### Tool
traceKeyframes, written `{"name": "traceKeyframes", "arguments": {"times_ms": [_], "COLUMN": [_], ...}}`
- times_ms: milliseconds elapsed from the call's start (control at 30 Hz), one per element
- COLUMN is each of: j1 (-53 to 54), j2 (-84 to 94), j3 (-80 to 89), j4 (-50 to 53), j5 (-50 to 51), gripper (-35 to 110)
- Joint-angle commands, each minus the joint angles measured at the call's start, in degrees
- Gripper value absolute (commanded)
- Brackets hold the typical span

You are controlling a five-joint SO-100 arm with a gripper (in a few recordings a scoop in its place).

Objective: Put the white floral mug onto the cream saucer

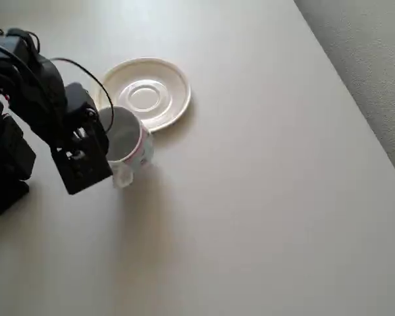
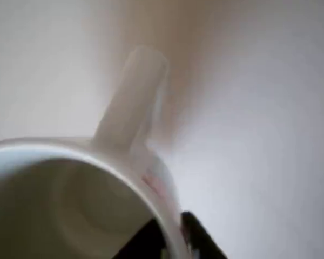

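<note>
A: Pincer (image 1: 116,146) closed on the mug (image 1: 128,141) wall. Wrist view: one dark finger (image 2: 197,237) outside the rim, another dark part inside; handle points away from the camera.

B: Where's the mug against the saucer (image 1: 147,92)?

A: Overhead: mug sits in the pincer, saucer just beyond it, up and slightly right in the picture. Mug's far side overlaps or touches the near rim – can't tell which, nor whether the mug is lifted or still on the table (image 1: 263,197).

B: Step?

A: Judged: grip made, carry to saucer in hand. Not yet placed; centre well stands bare.

B: Next move?

A: Likely enough height to clear the raised rim, a short travel forward, then lower level into the well. Grip on one wall only, so the mug could tip.

B: Room?

A: Plenty. Bare table right of and beyond the pincer; table edge well apart, far right. Only nearby edge that matters is the saucer rim
</note>
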Motion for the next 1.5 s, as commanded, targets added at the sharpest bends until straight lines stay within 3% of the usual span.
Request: {"name": "traceKeyframes", "arguments": {"times_ms": [0, 367, 667, 1467], "j1": [-2.4, -17.2, -26.9, -31.8], "j2": [5.2, 3.2, -2.6, -17.0], "j3": [-13.6, -17.9, -17.3, -17.1], "j4": [5.0, 7.6, 3.3, -7.8], "j5": [1.7, 7.0, 10.6, 11.2], "gripper": [-2, -2, -2, -2]}}
